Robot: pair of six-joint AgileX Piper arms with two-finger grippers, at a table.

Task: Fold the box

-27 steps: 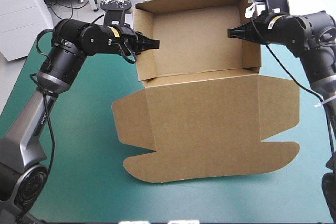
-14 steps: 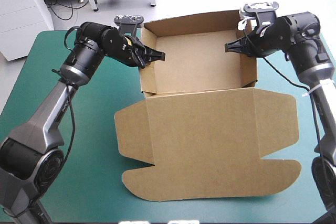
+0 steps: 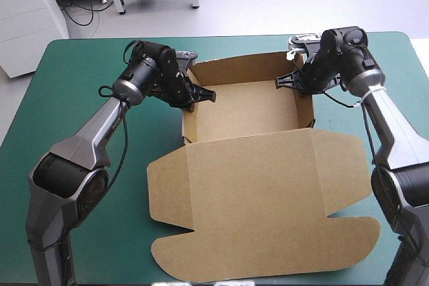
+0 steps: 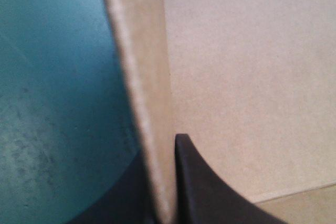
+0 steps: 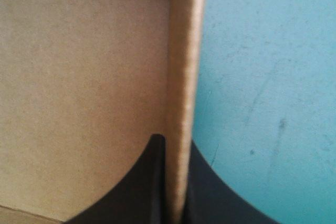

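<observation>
Box: brown box (image 3: 241, 108) is held as an open tray just above the far half of the table, between the two arms, with its walls raised.
Lid: lid (image 3: 261, 199) hangs out over the teal-green cover (image 3: 80, 85), reaching from the tray's near wall toward the table's near edge.
Left gripper: left gripper (image 3: 203, 94) is all but closed, pinching the tray's left wall (image 4: 144, 103) from above. One black finger is inside the tray, the other outside over the cover.
Right gripper: right gripper (image 3: 285, 84) pinches the right wall (image 5: 184, 77) in the same way, with the board between its nearly closed fingers, one inside and one outside.
</observation>
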